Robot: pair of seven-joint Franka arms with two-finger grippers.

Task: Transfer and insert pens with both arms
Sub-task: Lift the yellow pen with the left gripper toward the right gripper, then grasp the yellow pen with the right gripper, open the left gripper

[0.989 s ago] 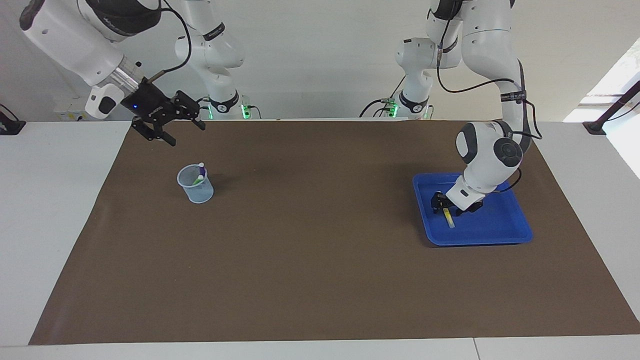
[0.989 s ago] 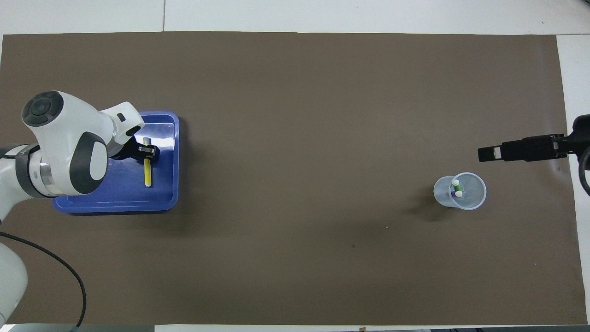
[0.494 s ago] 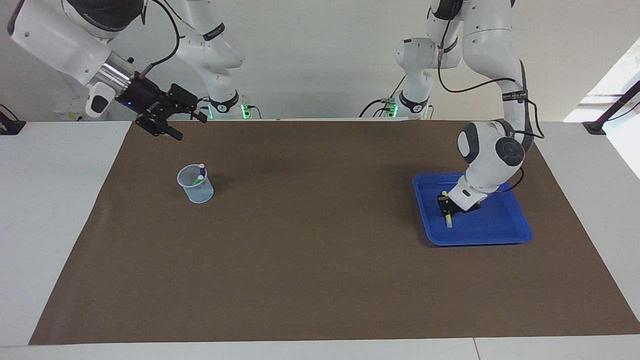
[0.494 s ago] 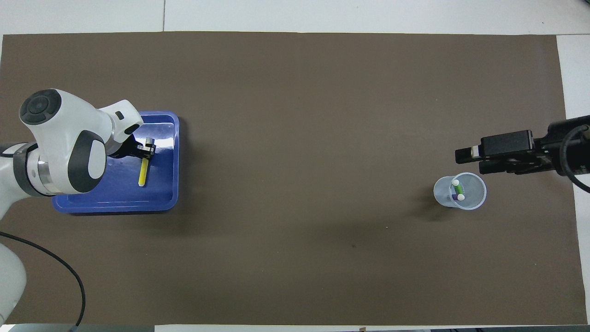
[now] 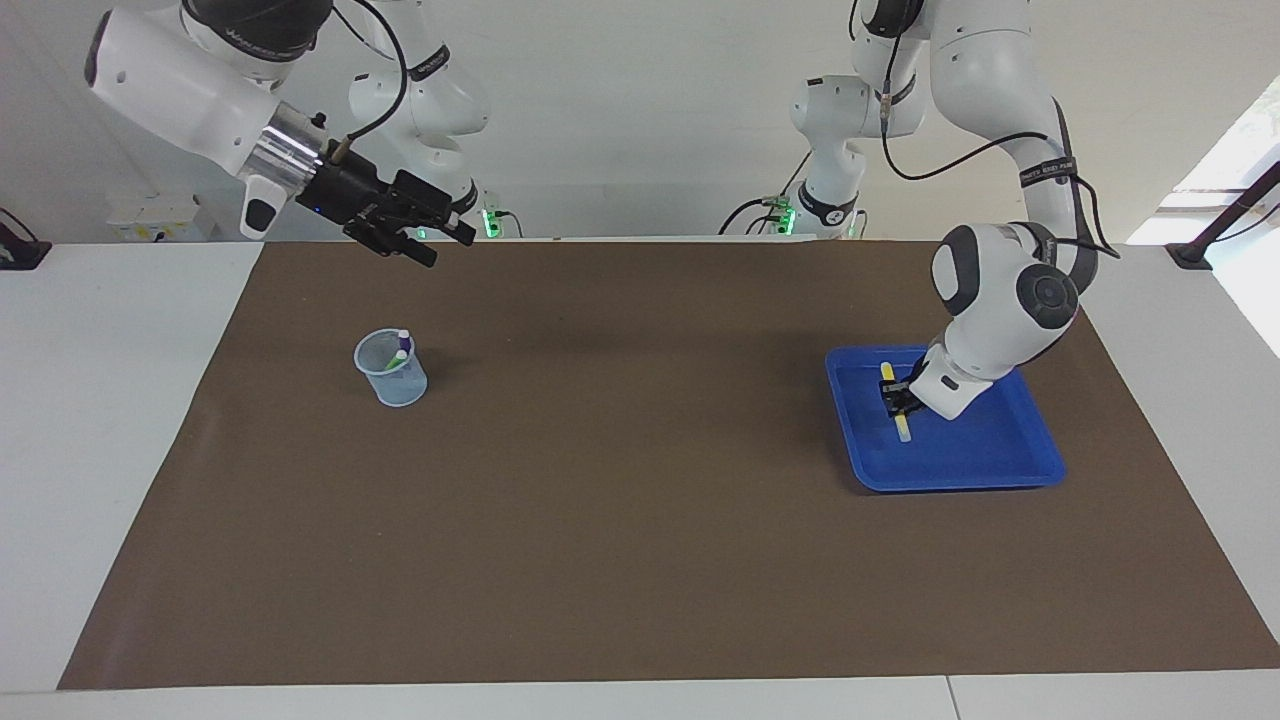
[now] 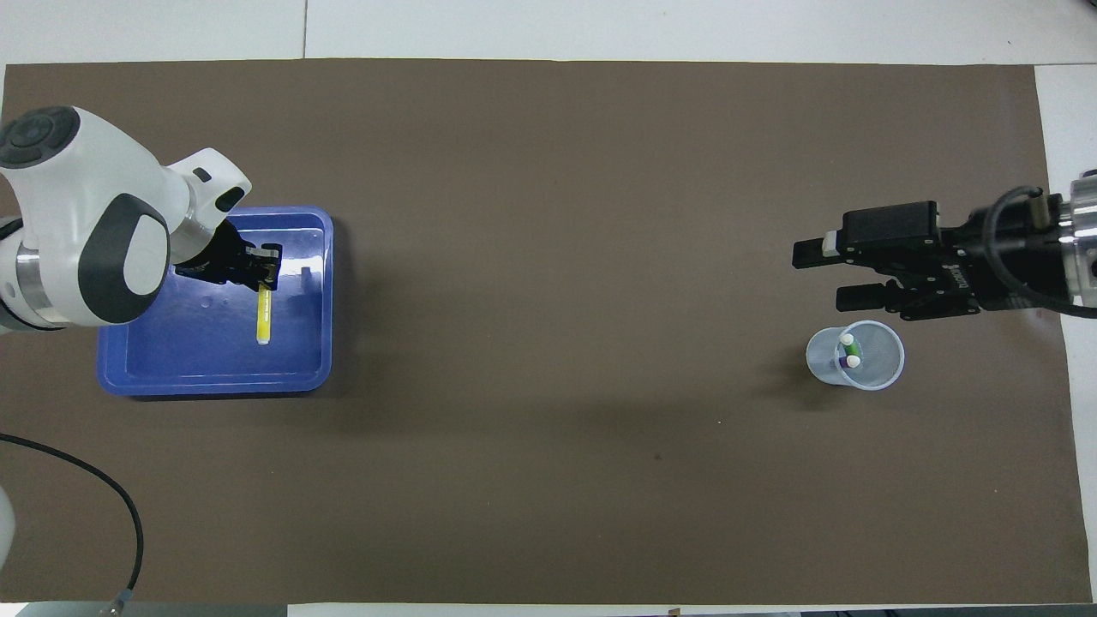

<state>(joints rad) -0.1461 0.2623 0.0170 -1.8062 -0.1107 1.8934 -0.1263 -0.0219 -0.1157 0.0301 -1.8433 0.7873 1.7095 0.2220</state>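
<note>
Pen handover scene with two robot arms, described from the left arm's end of the counter across to the right arm's end.

At the left arm's end sits a blue tray. The left arm reaches down over it, jaws pressed together on a yellow pen. They pinch it near its middle. It sticks out on both sides of the jaws, and its long axis is close to level. The pen is over the tray. Whether it has cleared the tray floor cannot be told.

The middle of the brown-covered counter carries none of the task's things.

At the right arm's end stands a clear cup holding a green pen and a purple pen, pale caps up. The right arm is raised over the counter beside the cup. Its jaws are spread and hold nothing, pointing toward the left arm's end.

Tray and cup are well apart, so the yellow pen lies sideways from the spread jaws, along the counter's length. The left arm is nearer the pen and the right arm nearer the cup. The pen probably has to travel to the middle, where the spread jaws could take a free end.
</note>
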